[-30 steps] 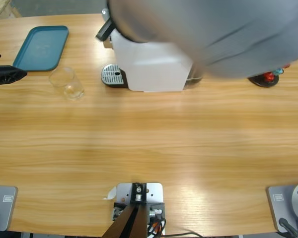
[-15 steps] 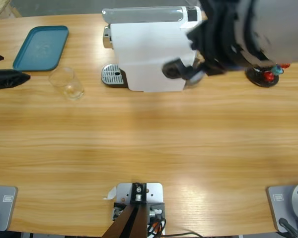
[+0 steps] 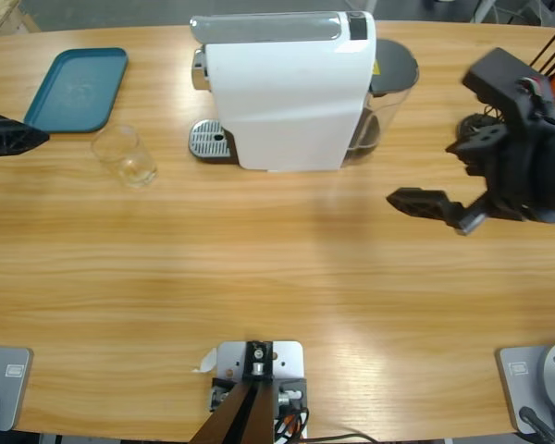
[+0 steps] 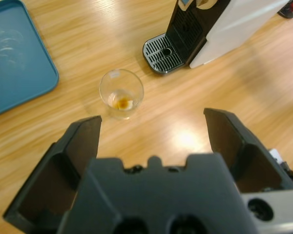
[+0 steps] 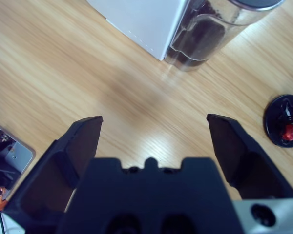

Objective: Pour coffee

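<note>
the near half of the tabletop (image 3: 259,277) carries nothing of the task. further in, at the right, the right hand (image 3: 435,208) hangs above bare wood with its jaws spread wide and nothing between them; its wrist view looks down on the white coffee machine (image 5: 136,17), the clear water tank (image 5: 210,29) behind it and a black capsule stand (image 5: 285,127), none of them within its reach to close on.

at the left edge the left hand (image 4: 151,126) is likewise wide apart and empty. it looks straight along its jaws at the small clear glass (image 4: 121,93), which stands upright on the wood, apart from the jaws. the coffee (image 4: 122,103) is only a shallow brown patch at the bottom of that glass. the glass sits near the teal tray (image 3: 77,88) and left of the machine's drip grate (image 3: 211,141), not on it.

far along the tabletop stands the machine itself, lying lengthwise with its spout end to the left.

judging from this, the step in hand is the approach to the glass, no grasp made yet. the next move seems to call for the left hand to go forward until the glass sits between the jaws, then close gently, keeping it upright so the little coffee stays in.
</note>
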